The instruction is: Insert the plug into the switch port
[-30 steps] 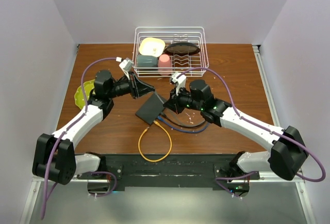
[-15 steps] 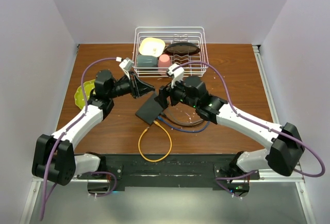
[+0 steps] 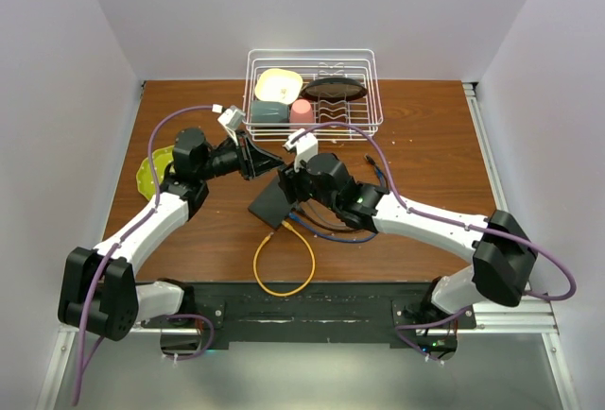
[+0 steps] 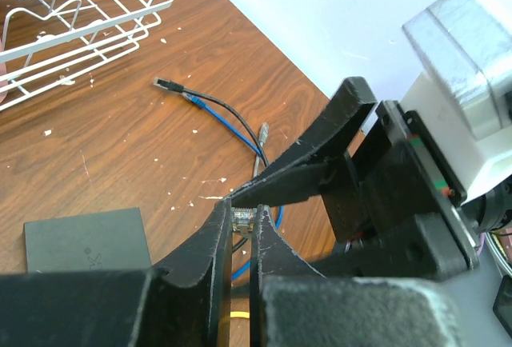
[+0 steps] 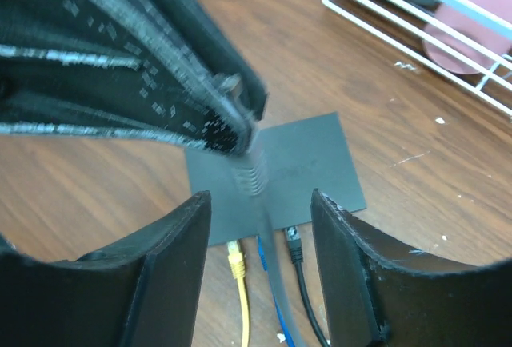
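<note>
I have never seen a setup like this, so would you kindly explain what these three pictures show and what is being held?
Two robot arms are bolted at the near edge of a table. One picture looks down from above; the others come from a camera on each wrist. On it lie a dark grey box with cables plugged into one edge, a wire dish rack and a green plate. The left hand is shut on a plug near the box; the right hand is open close by.
</note>
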You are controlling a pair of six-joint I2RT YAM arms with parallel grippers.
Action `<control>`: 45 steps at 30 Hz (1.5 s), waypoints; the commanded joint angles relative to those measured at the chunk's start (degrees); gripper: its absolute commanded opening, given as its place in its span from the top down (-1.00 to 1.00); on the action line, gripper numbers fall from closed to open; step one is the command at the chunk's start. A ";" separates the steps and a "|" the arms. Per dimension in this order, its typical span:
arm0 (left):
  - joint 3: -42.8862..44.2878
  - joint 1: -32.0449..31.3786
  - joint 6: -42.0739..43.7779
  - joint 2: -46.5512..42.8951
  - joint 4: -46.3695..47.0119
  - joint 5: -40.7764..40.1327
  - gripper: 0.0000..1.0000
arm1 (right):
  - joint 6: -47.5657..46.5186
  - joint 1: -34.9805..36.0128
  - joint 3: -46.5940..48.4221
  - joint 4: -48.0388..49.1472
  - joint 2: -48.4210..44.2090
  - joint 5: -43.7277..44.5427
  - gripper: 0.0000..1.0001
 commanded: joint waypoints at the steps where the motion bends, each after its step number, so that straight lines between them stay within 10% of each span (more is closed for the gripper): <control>1: 1.76 -0.30 0.11 -1.52 1.02 0.04 1.00 | 0.70 0.61 1.21 4.83 -2.15 6.36 -0.09; 17: 2.37 -0.38 1.43 -1.79 -0.30 0.83 1.00 | 0.96 0.96 2.88 6.24 -1.28 7.94 0.21; 23: 3.25 -0.38 3.27 -2.23 -3.10 0.48 1.00 | 1.49 0.96 3.58 5.28 -0.40 9.00 1.00; 31: 2.81 -0.30 4.59 -3.72 -3.02 -1.19 0.89 | 0.96 0.87 1.82 5.54 -2.16 10.23 1.00; 33: 2.55 -0.30 4.94 -4.33 -2.93 -2.06 0.74 | 0.88 0.96 1.47 5.63 -2.60 9.71 1.00; 37: 1.75 -0.03 5.12 -6.53 -3.89 -7.76 -0.27 | -0.70 0.87 1.03 5.54 -2.86 8.65 1.00; 45: -1.32 0.85 7.23 -15.23 -5.05 -19.38 -0.66 | -3.86 -0.53 -0.19 4.30 -4.44 1.37 1.00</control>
